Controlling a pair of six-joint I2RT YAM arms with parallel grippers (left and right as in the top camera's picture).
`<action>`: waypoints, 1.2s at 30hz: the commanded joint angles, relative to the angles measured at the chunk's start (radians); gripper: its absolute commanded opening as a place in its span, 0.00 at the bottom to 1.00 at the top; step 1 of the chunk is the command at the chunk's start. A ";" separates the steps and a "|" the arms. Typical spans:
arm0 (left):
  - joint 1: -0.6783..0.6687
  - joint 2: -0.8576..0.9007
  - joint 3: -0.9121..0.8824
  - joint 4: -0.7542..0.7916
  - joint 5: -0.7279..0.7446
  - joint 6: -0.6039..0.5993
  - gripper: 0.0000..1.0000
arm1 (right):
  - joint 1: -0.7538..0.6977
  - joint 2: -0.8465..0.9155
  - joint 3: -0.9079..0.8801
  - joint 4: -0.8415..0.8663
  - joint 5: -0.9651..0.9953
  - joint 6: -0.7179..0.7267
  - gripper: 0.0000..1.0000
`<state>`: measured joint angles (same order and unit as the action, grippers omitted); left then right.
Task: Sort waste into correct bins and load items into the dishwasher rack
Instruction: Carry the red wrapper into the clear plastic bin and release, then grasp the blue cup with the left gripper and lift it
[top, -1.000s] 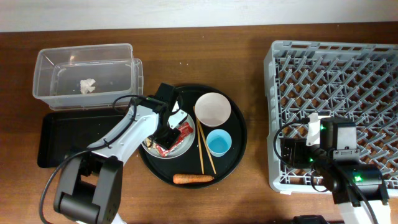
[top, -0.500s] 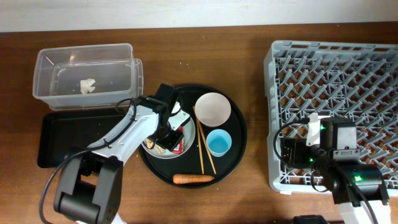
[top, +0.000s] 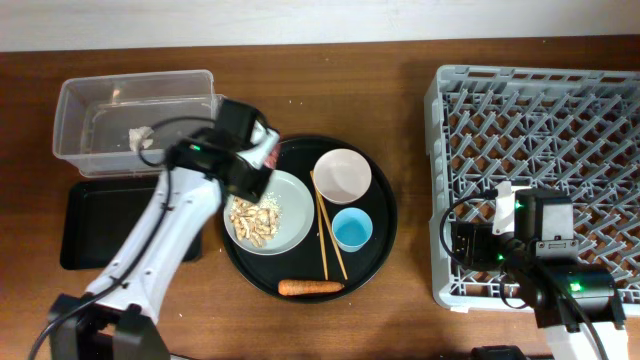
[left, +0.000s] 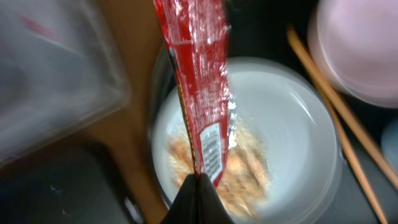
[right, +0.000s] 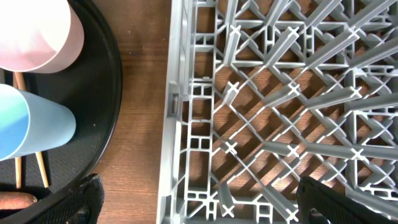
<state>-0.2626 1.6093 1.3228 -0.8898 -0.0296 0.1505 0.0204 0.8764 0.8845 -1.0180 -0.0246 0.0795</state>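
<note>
My left gripper (top: 256, 158) is shut on the red snack wrapper (left: 199, 81) and holds it in the air above the left rim of the pale grey plate (top: 290, 215), close to the clear tub (top: 135, 95). Beige food scraps (top: 250, 218) lie on the plate. A white tissue (top: 140, 138) lies in the tub. The bowl (top: 342, 175), blue cup (top: 352, 229), chopsticks (top: 328, 235) and carrot (top: 310, 288) rest on the round black tray (top: 385, 250). My right gripper (right: 199, 208) is open and empty over the left edge of the dishwasher rack (top: 540, 130).
The shallow black rectangular tray (top: 100, 225) lies in front of the tub, at the left. Bare wooden table shows between the round tray and the rack. The right wrist view shows the cup (right: 31, 124) and bowl (right: 31, 31) at its left.
My left gripper has lifted the red wrapper off the plate and moved it up and left toward the clear tub. The right arm has not moved.
</note>
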 joint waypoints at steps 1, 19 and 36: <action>0.162 -0.039 0.069 0.134 -0.027 -0.050 0.00 | 0.006 -0.003 0.018 0.000 -0.005 0.007 0.98; 0.372 0.108 0.087 0.481 -0.007 -0.071 0.51 | 0.006 -0.003 0.018 0.000 -0.005 0.008 0.99; -0.259 0.081 0.064 -0.003 0.355 -0.076 0.56 | 0.006 -0.003 0.018 0.000 -0.005 0.008 0.98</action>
<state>-0.4473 1.6253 1.4006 -0.8906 0.3107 0.0811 0.0204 0.8761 0.8852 -1.0183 -0.0269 0.0792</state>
